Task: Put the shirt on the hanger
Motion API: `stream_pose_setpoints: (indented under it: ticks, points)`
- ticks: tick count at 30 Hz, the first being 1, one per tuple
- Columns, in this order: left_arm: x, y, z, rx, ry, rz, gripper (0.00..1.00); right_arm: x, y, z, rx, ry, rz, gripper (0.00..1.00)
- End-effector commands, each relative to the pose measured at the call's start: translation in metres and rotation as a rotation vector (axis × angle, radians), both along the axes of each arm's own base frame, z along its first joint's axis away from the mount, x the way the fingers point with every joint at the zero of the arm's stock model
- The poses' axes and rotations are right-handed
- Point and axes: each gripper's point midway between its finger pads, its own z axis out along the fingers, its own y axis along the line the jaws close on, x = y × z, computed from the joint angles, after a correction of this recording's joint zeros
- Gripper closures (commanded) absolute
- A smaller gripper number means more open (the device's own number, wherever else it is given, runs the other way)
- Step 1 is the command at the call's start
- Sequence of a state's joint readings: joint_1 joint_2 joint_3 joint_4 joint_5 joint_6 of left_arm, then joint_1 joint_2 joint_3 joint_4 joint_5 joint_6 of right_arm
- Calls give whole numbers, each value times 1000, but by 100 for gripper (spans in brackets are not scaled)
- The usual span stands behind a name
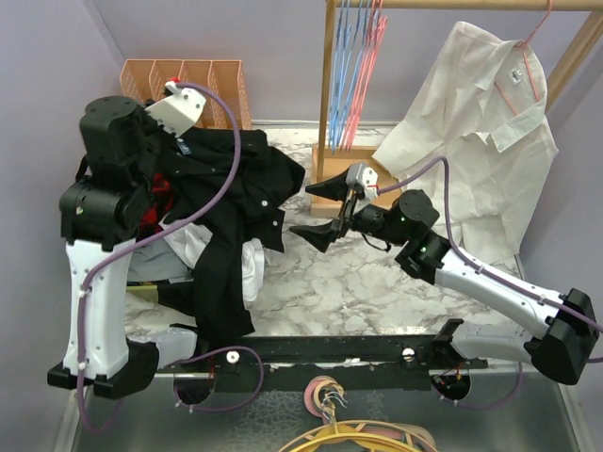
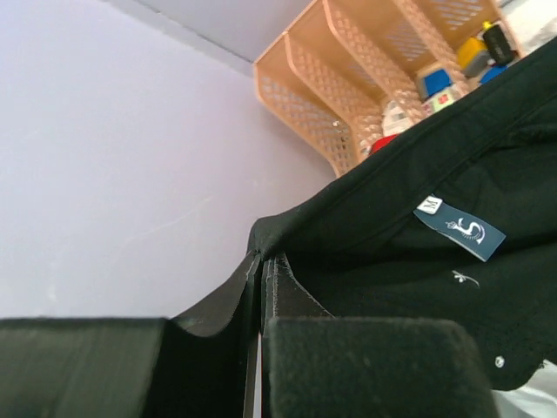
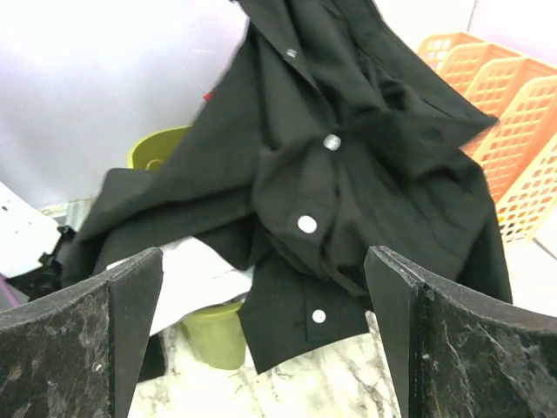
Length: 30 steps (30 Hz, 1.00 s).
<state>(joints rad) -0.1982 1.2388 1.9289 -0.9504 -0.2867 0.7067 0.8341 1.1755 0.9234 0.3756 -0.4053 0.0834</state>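
now, with left gripper (image 2: 261, 279) pinching the shirt (image 3: 348, 183) collar, advance the wide-open right gripper (image 1: 318, 211) onto its buttoned front edge.

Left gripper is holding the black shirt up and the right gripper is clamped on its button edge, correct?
No. The right gripper is open and clear of the shirt, as the right wrist view shows. The left gripper does hold it.

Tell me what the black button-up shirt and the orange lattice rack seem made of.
The black button-up shirt looks like matte woven cloth, going by its soft folds. The orange lattice rack is probably moulded plastic, smooth, with regular perforations.
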Motion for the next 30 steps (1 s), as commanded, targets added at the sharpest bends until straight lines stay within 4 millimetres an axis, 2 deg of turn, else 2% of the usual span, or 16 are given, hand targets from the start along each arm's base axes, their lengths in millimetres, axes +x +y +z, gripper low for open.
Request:
stream_pose_setpoints:
  ticks: [1, 5, 8, 10, 11, 13, 19, 24, 30]
  points:
    - [-25, 23, 25, 54, -78, 89, 100, 8, -14, 10, 110, -129, -33, 0]
    - [-37, 19, 35, 45, -102, 57, 100, 55, -37, -20, 139, -44, -188, 3]
    - [-46, 11, 45, 33, -127, 10, 100, 86, -52, -36, 196, 24, -219, 7]
    - [-53, 6, 50, 23, -139, -24, 100, 97, -46, -42, 201, 22, -201, 10]
    - [-56, 4, 53, 20, -145, -39, 100, 103, -38, -51, 182, 37, -183, 10]
    - [-60, 0, 56, 12, -153, -64, 100, 110, -25, -57, 181, 54, -142, 11]
    - [-71, -8, 60, -10, -160, -123, 100, 126, 6, -52, 204, 59, -25, 11]
    - [-68, -10, 53, -9, -139, -129, 100, 148, 25, -45, 222, 75, 4, 10]
    - [-65, -12, 48, -10, -121, -137, 100, 167, 41, -61, 201, 110, 23, 15]
